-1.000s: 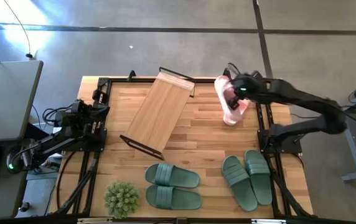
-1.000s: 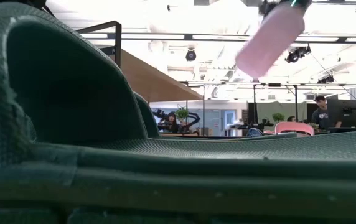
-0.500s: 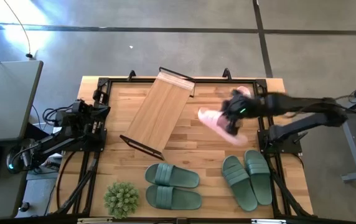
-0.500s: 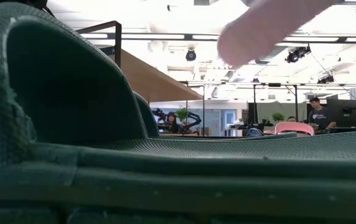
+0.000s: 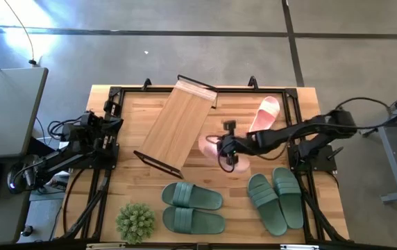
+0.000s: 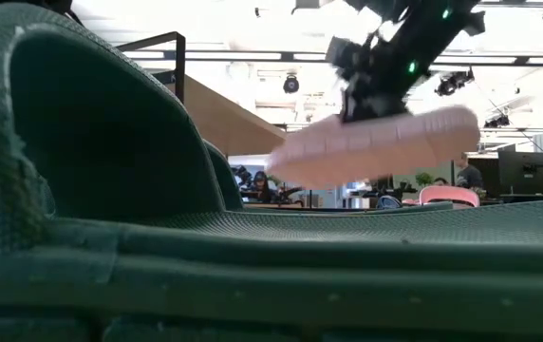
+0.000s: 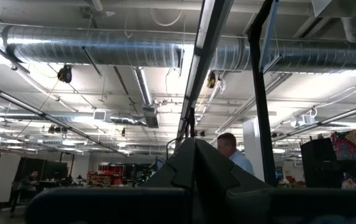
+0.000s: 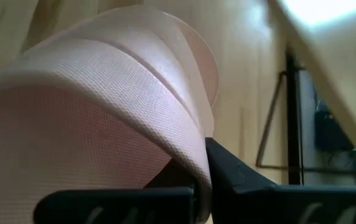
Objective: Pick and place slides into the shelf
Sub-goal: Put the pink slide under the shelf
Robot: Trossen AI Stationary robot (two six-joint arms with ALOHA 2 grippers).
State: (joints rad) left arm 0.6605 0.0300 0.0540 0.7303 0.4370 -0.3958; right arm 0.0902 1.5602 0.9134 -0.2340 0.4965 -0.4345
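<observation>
The left end effector [image 7: 193, 180] shows as dark angular fingers, peaked together in the middle, though their state cannot be told. Beyond it rises a dark vertical post [image 7: 262, 93]. Above it run silver ceiling ducts [image 7: 97, 46] and pipes. Just past its peak stands a person in a light shirt [image 7: 231, 152]. To one side hangs a colourful patterned cloth [image 7: 355, 149].

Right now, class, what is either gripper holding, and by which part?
The right gripper holds one pink rubber slide by its wide strap, above the table beside the bamboo-topped shelf. The left gripper holds nothing.
</observation>
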